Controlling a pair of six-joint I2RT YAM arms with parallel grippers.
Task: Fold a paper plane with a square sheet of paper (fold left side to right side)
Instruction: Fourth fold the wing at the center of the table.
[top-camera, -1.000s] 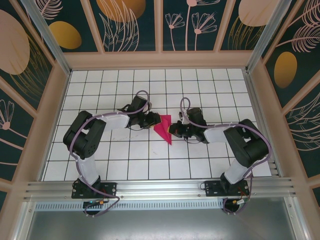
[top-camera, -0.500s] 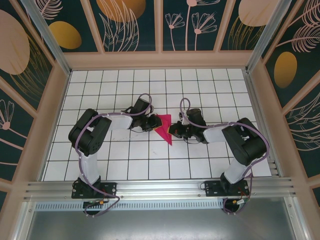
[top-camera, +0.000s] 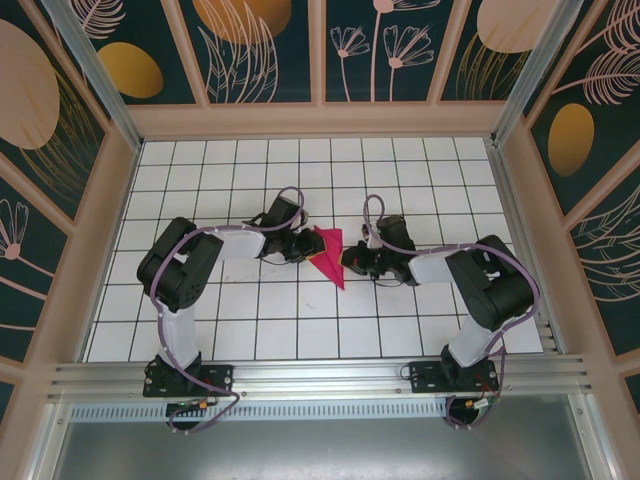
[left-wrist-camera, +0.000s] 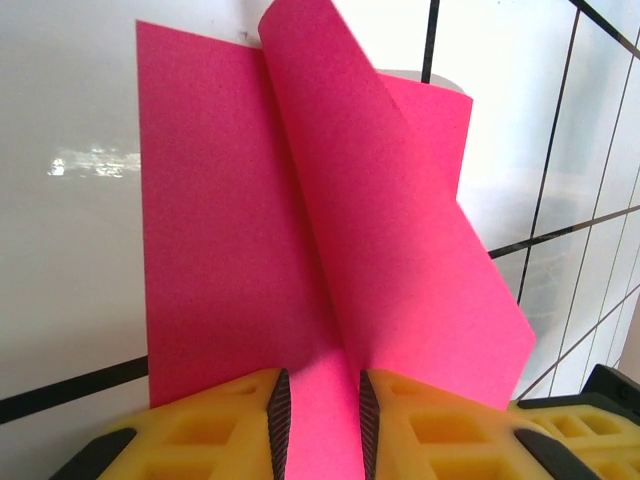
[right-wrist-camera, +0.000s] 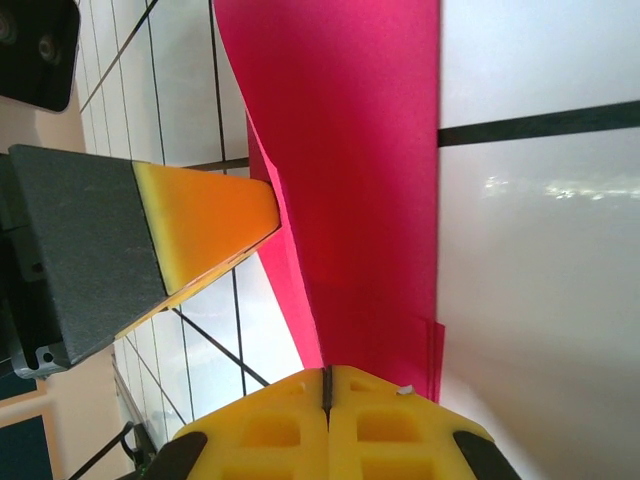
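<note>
on glossy tiles (top-camera: 200, 190), matte pink paper plane (top-camera: 328, 256); flap curled

You're looking at matt, faintly grainy pink paper (left-wrist-camera: 230, 250) on glossy white tiles (left-wrist-camera: 70, 300), which are throwing back glare beside the paper. At the paper's edge, the left gripper (left-wrist-camera: 318, 415) is showing smooth yellow plastic and ribbed black pads (left-wrist-camera: 279, 415).

— How did the left arm (top-camera: 180, 270) and right arm (top-camera: 490, 285) look?
— Black joints, white shells, lilac cables (top-camera: 288, 188).
— The left tool (left-wrist-camera: 318, 420) and right tool (right-wrist-camera: 326, 400)?
— Yellow pocketed fingers (left-wrist-camera: 200, 435); the left had black ribbed pads (left-wrist-camera: 279, 415).
</note>
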